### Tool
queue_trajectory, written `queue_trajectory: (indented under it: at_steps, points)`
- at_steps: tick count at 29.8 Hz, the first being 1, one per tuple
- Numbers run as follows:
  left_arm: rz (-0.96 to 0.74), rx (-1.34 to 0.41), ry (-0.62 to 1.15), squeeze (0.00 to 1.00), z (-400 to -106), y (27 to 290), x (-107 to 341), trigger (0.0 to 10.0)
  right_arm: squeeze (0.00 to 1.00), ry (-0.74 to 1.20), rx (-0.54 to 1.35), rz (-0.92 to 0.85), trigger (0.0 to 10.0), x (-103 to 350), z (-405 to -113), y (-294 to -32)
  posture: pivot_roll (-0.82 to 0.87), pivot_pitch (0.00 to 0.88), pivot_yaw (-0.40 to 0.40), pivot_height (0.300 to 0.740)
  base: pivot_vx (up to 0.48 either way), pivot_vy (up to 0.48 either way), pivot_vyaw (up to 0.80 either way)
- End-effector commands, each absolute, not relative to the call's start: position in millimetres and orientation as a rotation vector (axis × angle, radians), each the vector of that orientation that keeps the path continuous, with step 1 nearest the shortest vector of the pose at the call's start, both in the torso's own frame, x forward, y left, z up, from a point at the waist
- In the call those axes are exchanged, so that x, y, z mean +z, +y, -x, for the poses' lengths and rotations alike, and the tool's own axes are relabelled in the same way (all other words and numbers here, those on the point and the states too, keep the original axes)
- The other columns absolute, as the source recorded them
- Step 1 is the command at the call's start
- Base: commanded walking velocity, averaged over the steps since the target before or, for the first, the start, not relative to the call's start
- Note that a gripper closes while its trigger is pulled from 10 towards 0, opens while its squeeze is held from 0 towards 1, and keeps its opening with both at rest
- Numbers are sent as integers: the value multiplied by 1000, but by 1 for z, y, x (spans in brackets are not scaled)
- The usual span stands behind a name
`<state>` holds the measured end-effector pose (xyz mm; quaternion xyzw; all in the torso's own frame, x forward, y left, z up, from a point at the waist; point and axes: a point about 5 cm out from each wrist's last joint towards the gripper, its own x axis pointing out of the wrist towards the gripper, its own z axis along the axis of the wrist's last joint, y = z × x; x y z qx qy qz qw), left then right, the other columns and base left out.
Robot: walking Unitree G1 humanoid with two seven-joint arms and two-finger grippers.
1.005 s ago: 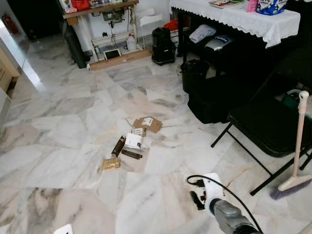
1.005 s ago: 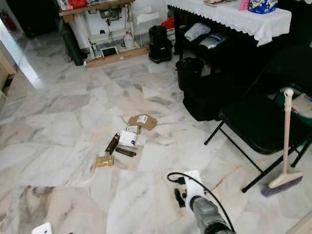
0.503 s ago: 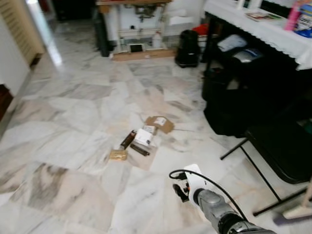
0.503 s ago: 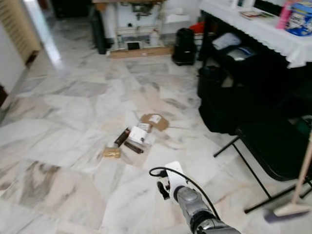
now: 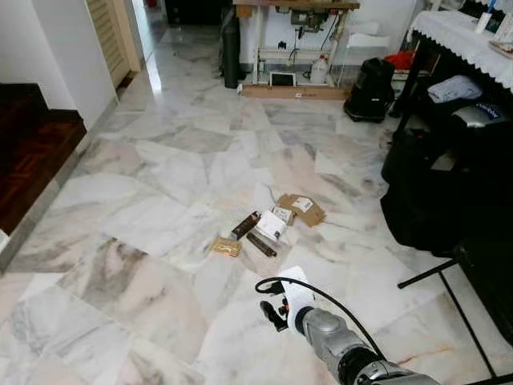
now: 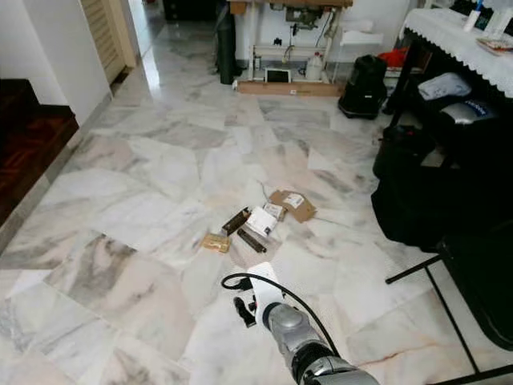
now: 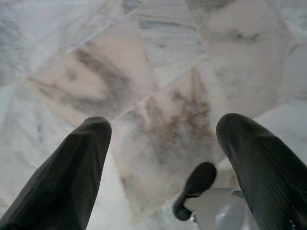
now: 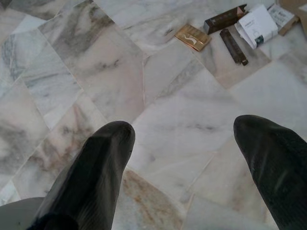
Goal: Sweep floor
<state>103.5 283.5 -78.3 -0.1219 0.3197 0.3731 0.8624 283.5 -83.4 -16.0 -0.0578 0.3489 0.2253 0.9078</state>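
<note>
Litter lies in a small heap on the marble floor: a flat cardboard piece [image 5: 300, 209], a white box [image 5: 271, 225], a dark brown box [image 5: 246, 225], a dark stick-shaped pack [image 5: 261, 245] and a gold packet [image 5: 226, 247]. My right gripper [image 5: 275, 311] hangs low over the floor, a short way nearer to me than the heap. It is open with nothing between its fingers [image 8: 108, 143]. From the right wrist, the gold packet [image 8: 193, 37] and white box [image 8: 259, 26] lie beyond the fingertips. My left gripper [image 7: 165, 123] is open over bare marble.
A black folding chair's legs [image 5: 449, 277] and black bags [image 5: 437, 184] stand at the right under a white-clothed table [image 5: 473, 40]. A black bin [image 5: 369, 79] and a workbench [image 5: 296, 16] are at the back. A dark wooden step [image 5: 32, 144] is at the left.
The camera has swung to the left: the broom and most of the chair have slid out at the right, and a wooden step has come in at the left. The litter lies unchanged.
</note>
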Motion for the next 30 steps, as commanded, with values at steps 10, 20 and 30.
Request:
queue_trajectory:
  at_steps: [10, 20, 30]
  points:
    - [229, 706, 727, 0, -102, 272, -84, 10000, 0, 716, 422, 106, 10000, -15, -287, -97, 6, 0, -10, 740, 0, 0, 0]
    - [201, 619, 753, 0, -105, 263, -86, 10000, 0, 730, 302, 178, 10000, -21, -284, -122, -45, 0, 8, 740, 0, 0, 0]
    - [208, 610, 824, 0, -96, 255, -93, 10000, 0, 879, 133, 380, 10000, -41, -260, -174, -93, 0, 31, 740, 0, 0, 0]
